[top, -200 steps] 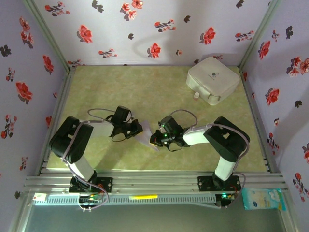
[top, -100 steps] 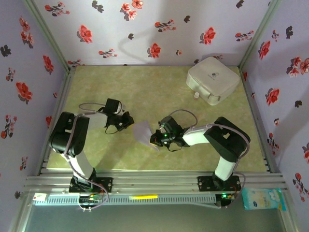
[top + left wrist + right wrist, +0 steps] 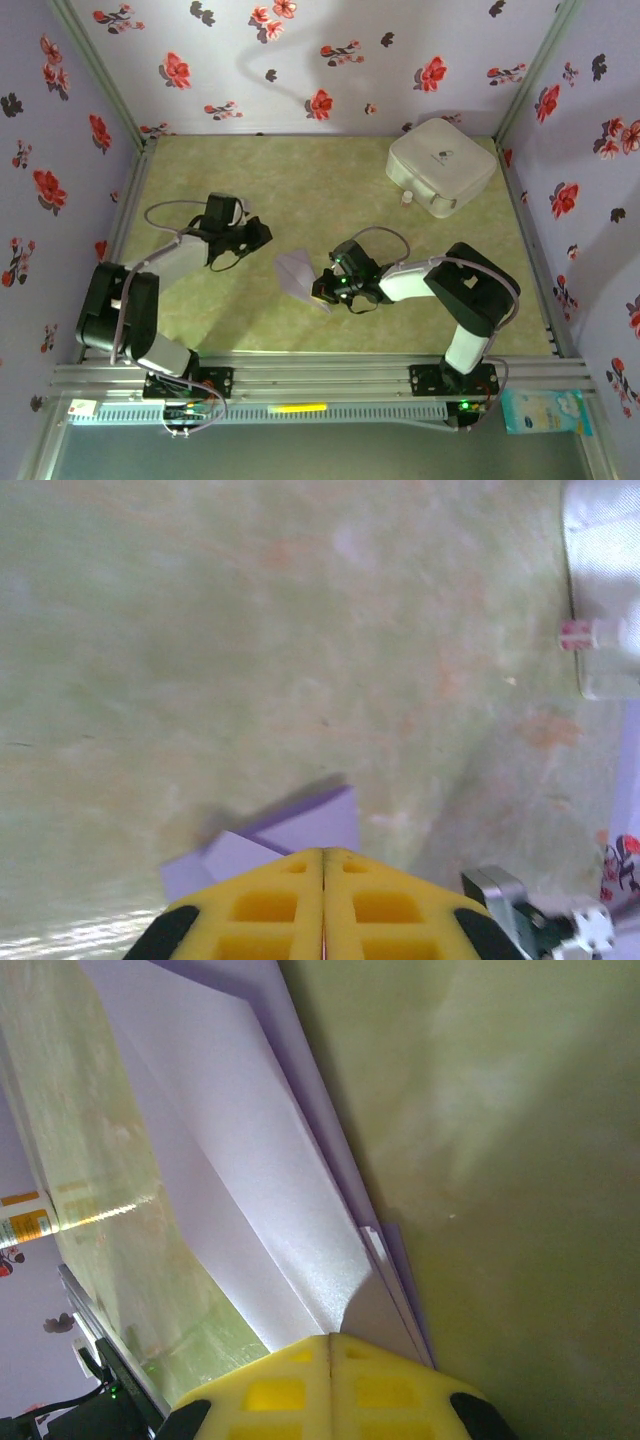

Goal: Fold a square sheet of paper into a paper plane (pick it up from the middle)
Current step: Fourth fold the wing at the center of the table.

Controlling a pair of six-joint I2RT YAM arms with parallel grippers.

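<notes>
Only your right gripper (image 3: 321, 290) is pinching the paper (image 3: 294, 271), at one edge; it could slip. Left gripper (image 3: 260, 234) is shut, empty.

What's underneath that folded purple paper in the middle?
The green table runs right up to the lavender paper, and the right gripper is shut on its near end. The patch directly beneath the paper is covered, as is anything between its folded layers.
</notes>
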